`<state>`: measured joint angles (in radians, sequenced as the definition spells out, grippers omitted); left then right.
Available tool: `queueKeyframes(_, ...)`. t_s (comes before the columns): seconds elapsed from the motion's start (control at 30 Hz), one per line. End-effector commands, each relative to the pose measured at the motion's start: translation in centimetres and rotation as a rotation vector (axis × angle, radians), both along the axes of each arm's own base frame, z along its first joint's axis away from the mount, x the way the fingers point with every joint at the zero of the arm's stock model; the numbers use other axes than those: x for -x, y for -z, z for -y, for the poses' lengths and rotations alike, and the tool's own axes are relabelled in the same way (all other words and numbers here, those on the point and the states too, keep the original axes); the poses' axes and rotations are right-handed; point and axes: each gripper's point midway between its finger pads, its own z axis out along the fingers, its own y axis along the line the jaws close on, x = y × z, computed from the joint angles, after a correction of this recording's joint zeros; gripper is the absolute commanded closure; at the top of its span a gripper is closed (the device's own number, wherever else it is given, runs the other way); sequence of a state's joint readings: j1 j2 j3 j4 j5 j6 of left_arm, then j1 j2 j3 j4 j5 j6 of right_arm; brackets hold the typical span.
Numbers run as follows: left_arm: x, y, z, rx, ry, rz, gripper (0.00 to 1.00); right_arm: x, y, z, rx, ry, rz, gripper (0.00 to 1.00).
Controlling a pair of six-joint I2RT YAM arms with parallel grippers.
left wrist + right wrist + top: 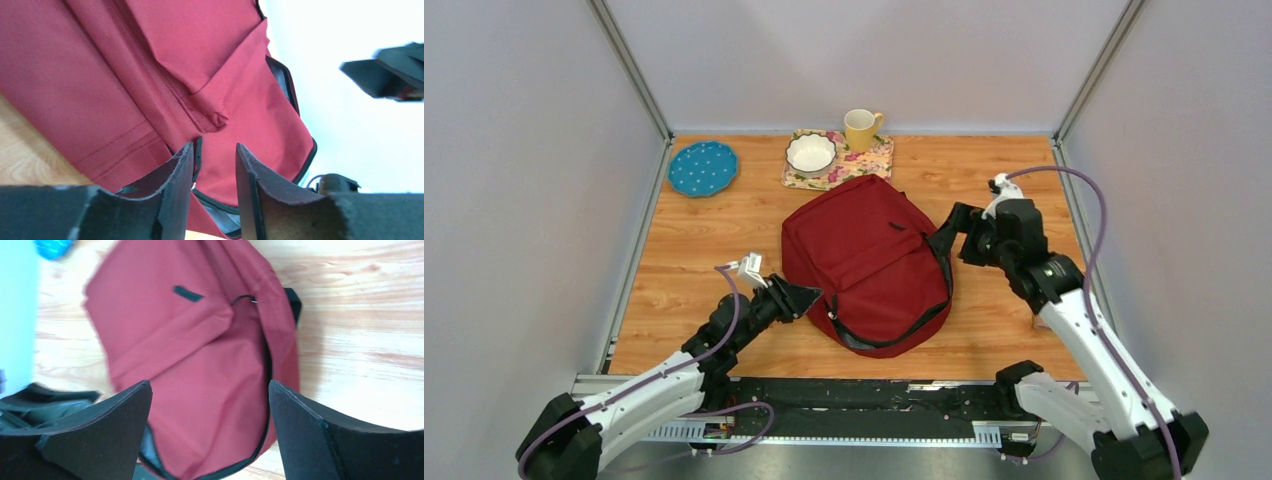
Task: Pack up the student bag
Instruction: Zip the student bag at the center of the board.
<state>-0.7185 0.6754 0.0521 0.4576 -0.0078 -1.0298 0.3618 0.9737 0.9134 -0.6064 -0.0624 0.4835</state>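
Wooden table (pixel 1014 180): student bag (pixel 864 260) at centre, blue plate (pixel 703 168) and floral placemat (pixel 872 162) near far edge

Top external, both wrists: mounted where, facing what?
Top external: above and behind the bases, looking down at the student bag; left arm and right arm show.
Left wrist: low beside the bag's zippered edge; left claw open.
Right wrist: above the bag, looking down; right claw wide open.
Shared: top and right wrist both show the blue plate.
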Motion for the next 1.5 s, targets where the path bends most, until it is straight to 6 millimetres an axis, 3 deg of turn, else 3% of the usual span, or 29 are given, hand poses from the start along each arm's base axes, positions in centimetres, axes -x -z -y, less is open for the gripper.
queueKeyframes(0.0,-0.1,3.4,-1.9,-0.16,-0.056,-0.032,0.52,3.5,-2.6,-2.6,-0.171,-0.091,0.012,0.1)
queueKeyframes(0.03,-0.2,3.4,-2.0,-0.18,-0.056,-0.037,0.5,4.8,-1.8,-4.1,-0.194,-0.143,-0.018,0.11)
queueKeyframes(0.1,-0.2,3.8,-2.2,-0.23,-0.057,-0.057,0.48,5.6,-2.2,-6.3,-0.276,-0.158,-0.024,0.18)
queueKeyframes(0.13,-0.3,4.0,-2.4,-0.24,-0.061,-0.063,0.47,7.1,-2.0,-8.3,-0.293,-0.219,-0.038,0.2)
queueKeyframes(0.2,-0.3,4.3,-2.6,-0.26,-0.07,-0.079,0.45,7.2,-1.4,-10.0,-0.311,-0.19,-0.037,0.31)
queueKeyframes(0.27,-0.2,4.7,-2.8,-0.283,-0.073,-0.096,0.4,8.9,-1.1,-12.4,-0.319,-0.247,-0.042,0.37)
queueKeyframes(0.4,-0.1,5.3,-3.6,-0.335,-0.088,-0.128,0.35,8.5,1.2,-14.9,-0.273,-0.198,-0.067,0.52)
queueKeyframes(0.5,0.1,5.6,-4.2,-0.354,-0.108,-0.14,0.28,8.5,1.2,-16.6,-0.229,-0.179,-0.04,0.55)
queueKeyframes(0.53,0.1,5.7,-4.4,-0.352,-0.116,-0.141,0.27,9.1,2.5,-17.7,-0.191,-0.194,-0.056,0.55)
queueKeyframes(0.6,0.1,6.0,-4.7,-0.354,-0.129,-0.138,0.27,8.5,2.2,-18.8,-0.171,-0.16,-0.037,0.57)
queueKeyframes(0.67,0.0,6.0,-4.7,-0.345,-0.125,-0.135,0.27,8.6,4.0,-19.8,-0.104,-0.146,-0.053,0.57)
queueKeyframes(0.83,0.1,6.1,-4.5,-0.33,-0.102,-0.138,0.26,7.7,4.9,-22.2,-0.048,-0.089,-0.037,0.57)
queueKeyframes(0.87,0.1,6.0,-4.6,-0.326,-0.097,-0.138,0.25,7.6,5.9,-22.3,-0.014,-0.081,-0.057,0.57)
queueKeyframes(1.0,0.0,5.7,-4.5,-0.316,-0.075,-0.139,0.25,7.1,6.9,-23.6,0.036,-0.033,-0.065,0.58)
queueKeyframes(1.07,0.0,5.6,-4.6,-0.311,-0.066,-0.14,0.25,6.8,7.3,-23.4,0.088,-0.008,-0.075,0.59)
queueKeyframes(1.13,0.0,5.6,-4.6,-0.311,-0.062,-0.141,0.24,6.8,9.0,-22.8,0.167,0.026,-0.101,0.59)
queueKeyframes(1.47,0.1,5.4,-4.6,-0.297,-0.045,-0.142,0.23,6.2,11.1,-22.4,0.29,0.092,-0.088,0.61)
